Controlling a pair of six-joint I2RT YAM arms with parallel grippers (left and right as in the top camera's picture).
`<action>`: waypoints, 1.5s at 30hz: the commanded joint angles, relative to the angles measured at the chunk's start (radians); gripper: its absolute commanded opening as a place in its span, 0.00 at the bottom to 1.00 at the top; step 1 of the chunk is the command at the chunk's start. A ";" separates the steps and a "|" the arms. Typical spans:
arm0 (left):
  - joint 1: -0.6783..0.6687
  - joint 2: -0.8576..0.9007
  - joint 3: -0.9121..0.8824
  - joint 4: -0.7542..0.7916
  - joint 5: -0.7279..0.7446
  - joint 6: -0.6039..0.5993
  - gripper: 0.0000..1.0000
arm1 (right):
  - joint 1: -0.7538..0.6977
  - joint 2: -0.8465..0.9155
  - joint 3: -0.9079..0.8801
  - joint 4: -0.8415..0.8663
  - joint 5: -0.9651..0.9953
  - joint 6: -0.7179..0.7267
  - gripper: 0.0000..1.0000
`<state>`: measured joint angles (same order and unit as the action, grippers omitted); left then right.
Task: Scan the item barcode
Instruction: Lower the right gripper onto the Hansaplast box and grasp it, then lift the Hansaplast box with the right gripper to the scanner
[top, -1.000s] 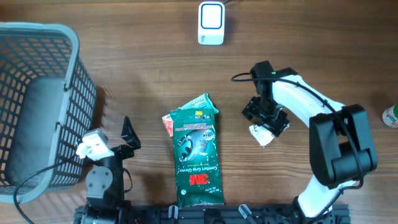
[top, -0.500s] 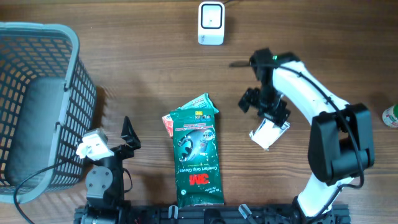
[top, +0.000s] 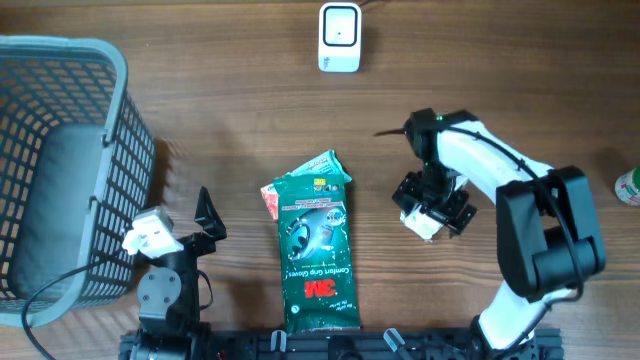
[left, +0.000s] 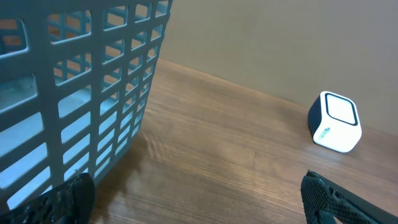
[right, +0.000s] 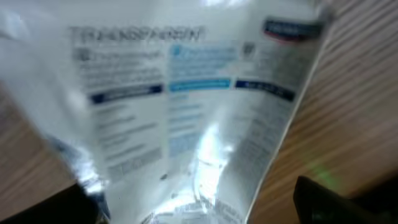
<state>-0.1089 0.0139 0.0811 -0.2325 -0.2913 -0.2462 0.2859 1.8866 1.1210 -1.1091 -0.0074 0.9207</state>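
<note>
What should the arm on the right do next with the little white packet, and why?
Probably close the right fingers on the packet. They stand open just above it, one on each side, and it lies unheld on the table. It needs gripping before it can go to the scanner.

1. A wooden table (top: 200, 120) fills the overhead view. It is mid-brown, with its grain running from 9 o'clock to 3 o'clock.
2. In the left wrist view a plain beige wall (left: 280, 37) rises behind the table's far edge, toward 12 o'clock.
3. The light is soft and even. A faint pale sheen lies on the wood near the middle of that view, and shadows are weak.
</note>
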 joint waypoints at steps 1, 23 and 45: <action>0.006 -0.008 -0.005 0.002 -0.013 -0.005 1.00 | 0.005 0.000 -0.155 0.203 -0.012 0.035 0.99; 0.006 -0.007 -0.005 0.002 -0.013 -0.005 1.00 | 0.057 0.000 0.332 -0.139 -0.051 -0.740 0.46; 0.006 -0.007 -0.005 0.002 -0.013 -0.005 1.00 | 0.607 0.000 0.768 0.723 1.348 -1.971 0.44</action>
<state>-0.1089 0.0143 0.0811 -0.2321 -0.2913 -0.2462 0.8936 1.8854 1.8725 -0.4427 1.2160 -0.9161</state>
